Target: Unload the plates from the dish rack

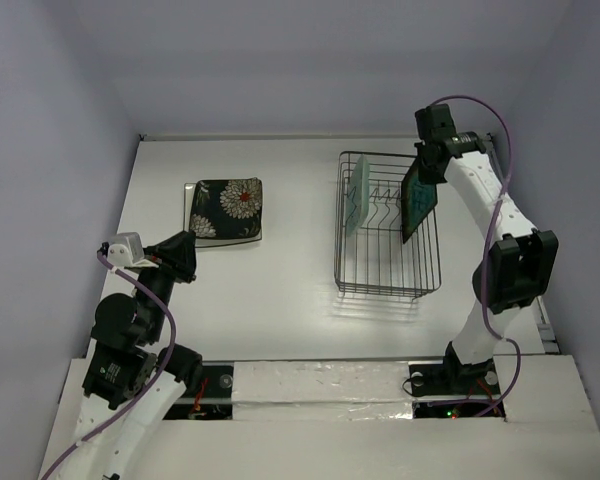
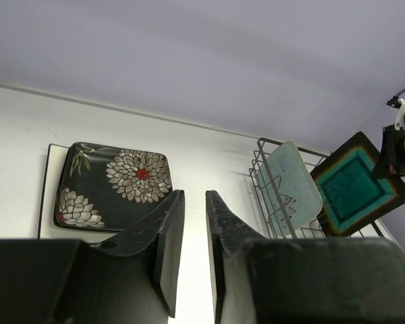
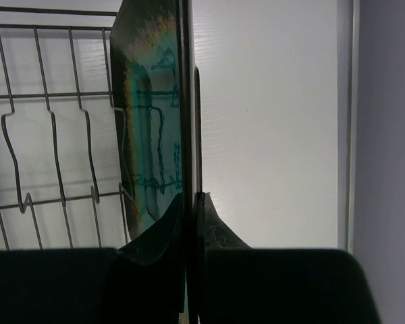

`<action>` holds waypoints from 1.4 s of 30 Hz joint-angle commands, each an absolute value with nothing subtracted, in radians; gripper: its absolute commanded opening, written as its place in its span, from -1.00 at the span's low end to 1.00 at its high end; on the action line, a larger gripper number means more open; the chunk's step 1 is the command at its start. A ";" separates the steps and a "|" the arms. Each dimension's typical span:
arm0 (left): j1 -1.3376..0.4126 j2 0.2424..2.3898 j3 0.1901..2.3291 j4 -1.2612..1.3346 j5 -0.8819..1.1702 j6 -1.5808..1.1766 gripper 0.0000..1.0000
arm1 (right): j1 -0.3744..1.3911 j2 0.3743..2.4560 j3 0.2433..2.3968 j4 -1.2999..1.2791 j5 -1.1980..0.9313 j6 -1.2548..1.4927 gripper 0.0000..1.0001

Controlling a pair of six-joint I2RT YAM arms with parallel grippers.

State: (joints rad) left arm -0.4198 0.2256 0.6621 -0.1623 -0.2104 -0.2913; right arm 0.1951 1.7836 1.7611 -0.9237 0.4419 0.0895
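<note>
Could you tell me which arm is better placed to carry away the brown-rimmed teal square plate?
The right: its jaws grip the teal plate at the dark wire rack; the left hangs by the black flowered plate.

Right jaws pinch teal plate — 1 mint plate in dish rack.

We see a white bench with a plain matte top; pale lavender walls rise from its far, left and right edges; a thin seam marks where the far wall meets the far edge; a narrow pale strip runs along the bench's right edge, just beside the wall; a raised white ledge, its surface slightly wrinkled, lies along the near edge.
</note>
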 commanded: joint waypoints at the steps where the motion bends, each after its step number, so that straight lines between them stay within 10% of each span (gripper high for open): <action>1: -0.426 0.225 0.663 -0.126 -0.207 -0.295 -0.66 | 0.196 1.646 1.870 -0.896 0.535 0.041 -1.00; 22: -0.426 0.239 0.658 -0.123 -0.207 -0.299 -0.14 | 0.380 1.421 2.022 -0.834 0.565 0.175 -1.00; 42: -0.417 0.267 0.660 -0.132 -0.207 -0.299 -1.00 | 0.752 1.900 1.835 0.210 0.051 0.890 -1.00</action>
